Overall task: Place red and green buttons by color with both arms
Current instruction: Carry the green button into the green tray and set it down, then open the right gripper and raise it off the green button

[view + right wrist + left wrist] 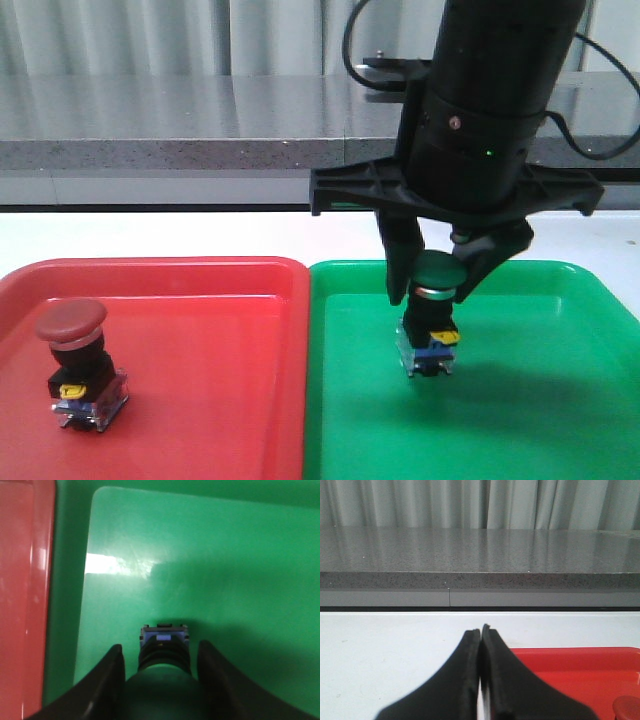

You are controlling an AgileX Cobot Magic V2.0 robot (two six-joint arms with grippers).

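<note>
Right gripper (432,283) straddles green button (432,320) in green tray (560,400), grip contact unclear; left gripper (481,680) pinched empty, red button (78,365) in red tray (200,300); button may tip if snagged.

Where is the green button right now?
In the front view the green button is over the green tray, near its left side, between the right gripper's jaws. The red tray lies to its left.
</note>
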